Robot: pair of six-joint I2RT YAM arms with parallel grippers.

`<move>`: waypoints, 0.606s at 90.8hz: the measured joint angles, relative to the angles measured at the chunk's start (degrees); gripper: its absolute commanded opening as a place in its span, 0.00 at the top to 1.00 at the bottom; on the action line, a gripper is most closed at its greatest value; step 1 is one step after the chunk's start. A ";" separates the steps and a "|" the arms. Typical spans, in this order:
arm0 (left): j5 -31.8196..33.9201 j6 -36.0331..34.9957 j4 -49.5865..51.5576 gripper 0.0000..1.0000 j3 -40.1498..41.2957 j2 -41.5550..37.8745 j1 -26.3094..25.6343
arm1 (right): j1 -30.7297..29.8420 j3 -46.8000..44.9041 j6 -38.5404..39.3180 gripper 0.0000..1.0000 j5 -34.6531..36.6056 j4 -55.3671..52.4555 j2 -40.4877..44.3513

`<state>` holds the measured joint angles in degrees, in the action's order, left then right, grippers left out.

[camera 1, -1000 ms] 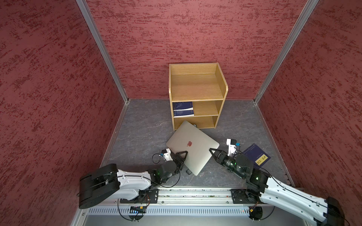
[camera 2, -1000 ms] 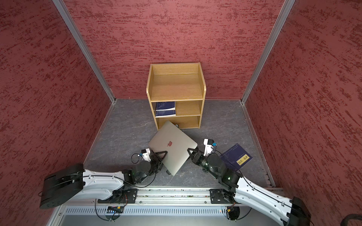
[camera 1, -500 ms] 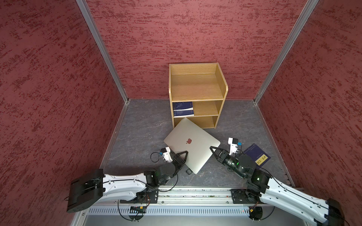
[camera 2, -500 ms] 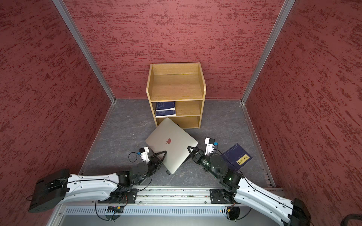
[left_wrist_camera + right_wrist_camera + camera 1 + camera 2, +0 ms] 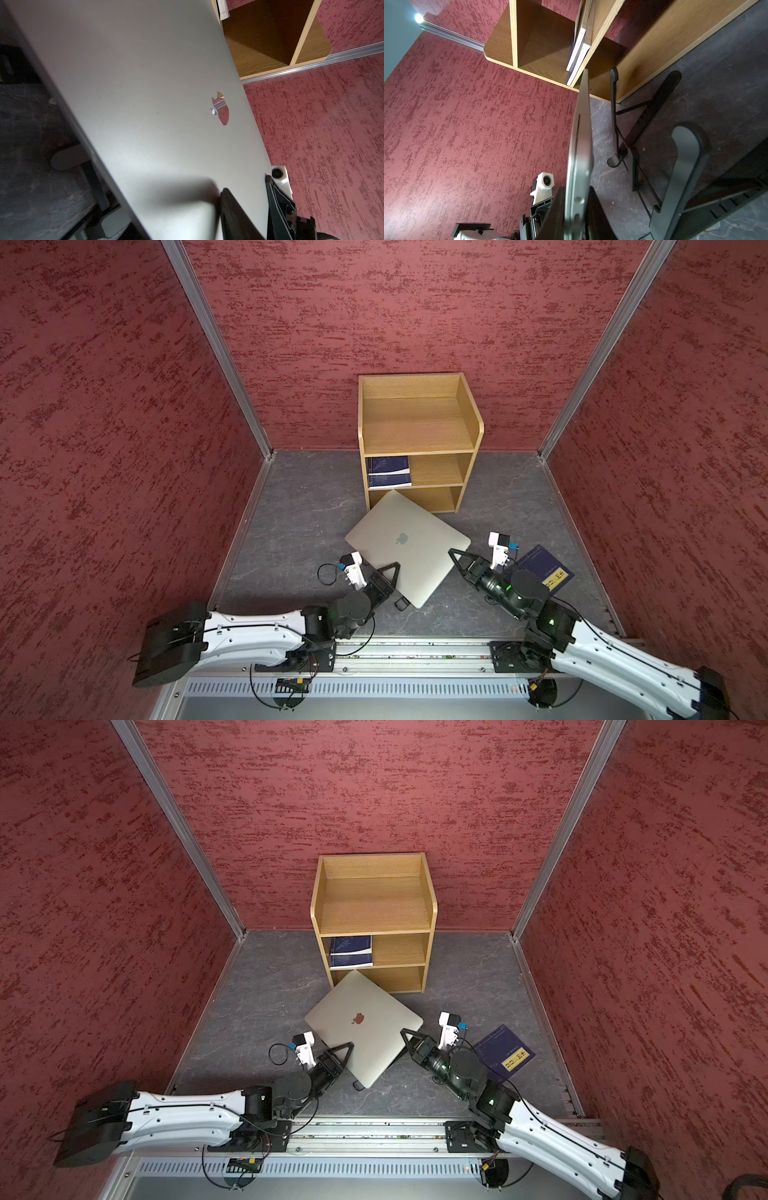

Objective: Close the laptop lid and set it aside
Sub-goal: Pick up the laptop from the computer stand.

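Only the right wrist view shows the laptop's (image 5: 579, 145) thin edge, squeezed by the right end effector (image 5: 577, 194). The left end effector (image 5: 395, 569) reaches over the lid (image 5: 145, 99); I cannot tell its grip.

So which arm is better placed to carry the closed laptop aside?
Right. The right tool is clamped on the laptop edge; the left tool shows only one finger over the lid, grip unconfirmed.

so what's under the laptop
A black folding stand stands beneath the laptop; one foot pokes out at its near corner in a top view. From above the laptop covers the rest.
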<state>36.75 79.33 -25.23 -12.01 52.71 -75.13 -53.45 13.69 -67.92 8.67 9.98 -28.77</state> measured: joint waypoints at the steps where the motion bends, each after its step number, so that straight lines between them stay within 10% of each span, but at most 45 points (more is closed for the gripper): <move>1: 0.11 -0.04 0.04 0.53 0.00 -0.07 -0.11 | 0.00 0.00 -0.04 1.00 0.00 0.00 0.02; 55: 4.37 0.74 0.74 0.60 -0.79 -1.36 -4.81 | 0.07 1.95 -3.15 1.00 -0.70 -6.49 3.21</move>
<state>41.12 80.07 -24.49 -12.80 51.35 -79.94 -53.39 15.64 -71.07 7.97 3.49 -25.56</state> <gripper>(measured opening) 0.420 0.192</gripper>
